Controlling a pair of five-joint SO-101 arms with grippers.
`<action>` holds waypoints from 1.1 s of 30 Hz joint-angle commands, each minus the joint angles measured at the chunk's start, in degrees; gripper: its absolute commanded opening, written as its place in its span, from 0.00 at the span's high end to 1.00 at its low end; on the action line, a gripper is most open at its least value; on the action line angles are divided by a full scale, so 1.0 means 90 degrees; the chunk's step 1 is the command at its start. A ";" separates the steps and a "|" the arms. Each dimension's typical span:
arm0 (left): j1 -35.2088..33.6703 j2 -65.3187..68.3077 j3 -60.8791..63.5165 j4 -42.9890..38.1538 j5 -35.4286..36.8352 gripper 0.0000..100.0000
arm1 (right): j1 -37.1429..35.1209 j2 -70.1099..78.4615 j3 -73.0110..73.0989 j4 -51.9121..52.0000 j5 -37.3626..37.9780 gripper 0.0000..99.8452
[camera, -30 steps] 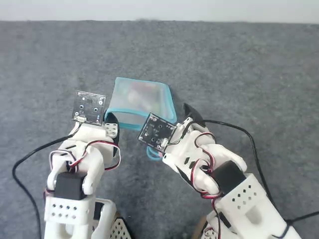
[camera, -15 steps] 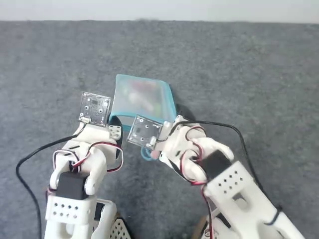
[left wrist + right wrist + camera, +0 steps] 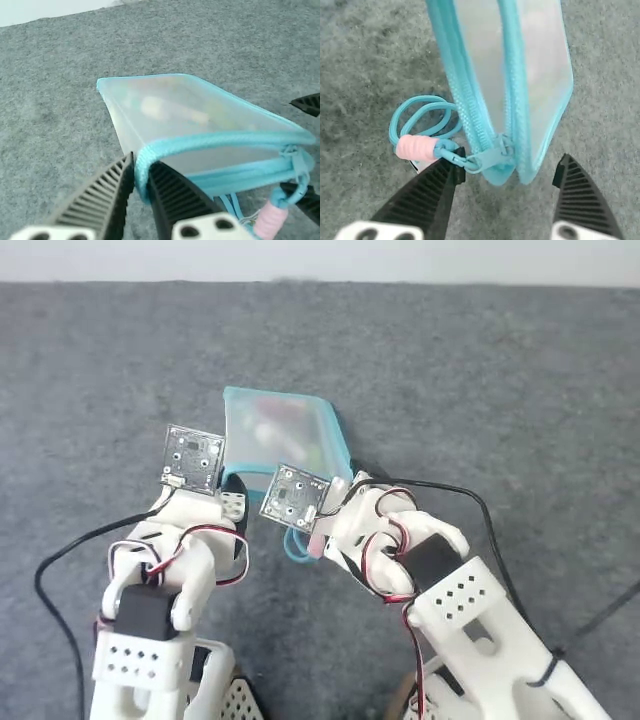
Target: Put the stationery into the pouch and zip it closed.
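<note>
A translucent pouch (image 3: 285, 435) with teal edging lies on the grey mat, standing on its side. Coloured stationery (image 3: 290, 430) shows dimly through its wall (image 3: 170, 112). My left gripper (image 3: 140, 172) is shut on the teal edge at one near corner of the pouch (image 3: 200, 125); in the high view it (image 3: 238, 498) sits at the pouch's near left corner. My right gripper (image 3: 512, 162) is open astride the other near end, where the zipper slider (image 3: 492, 152) sits. A pink bead (image 3: 417, 148) on a teal cord loop hangs from the slider, touching one finger (image 3: 437, 187).
Grey carpet-like mat (image 3: 480, 380) spreads around the pouch on all sides. A black cable (image 3: 490, 520) loops beside the right arm, another (image 3: 60, 560) beside the left arm. A pale wall edge runs along the back.
The right arm has swung left and closed in on the pouch's near end. The pouch has shifted slightly left. The left gripper has edged a little to the right, still at the corner.
</note>
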 commanded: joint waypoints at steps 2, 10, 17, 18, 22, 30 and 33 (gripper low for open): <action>0.0039 -0.0166 -0.0112 -0.0215 -0.0039 0.99 | 0.0093 -0.0015 -0.0186 0.0269 0.0586 0.72; 0.0039 -0.0166 -0.0112 -0.0215 -0.0039 0.99 | 0.0103 -0.0581 0.0342 0.0171 0.0723 0.68; 0.0039 -0.0166 -0.0112 -0.0215 -0.0039 0.99 | 0.0103 -0.0425 0.0254 -0.0093 0.0723 0.68; 0.0049 -0.0166 -0.0112 -0.0215 -0.0039 0.99 | 0.0103 -0.0347 0.0244 -0.0200 0.0723 0.68; 0.0049 -0.0166 -0.0112 -0.0215 -0.0029 0.99 | 0.0103 0.0112 -0.0020 -0.0327 0.0723 0.68; 0.0049 -0.0166 -0.0112 -0.0215 -0.0029 0.99 | 0.0142 0.0640 -0.0352 -0.0591 0.0694 0.76; 0.0049 -0.0166 -0.0112 -0.0215 -0.0029 0.99 | 0.0142 0.0630 -0.0371 -0.0611 0.0615 0.76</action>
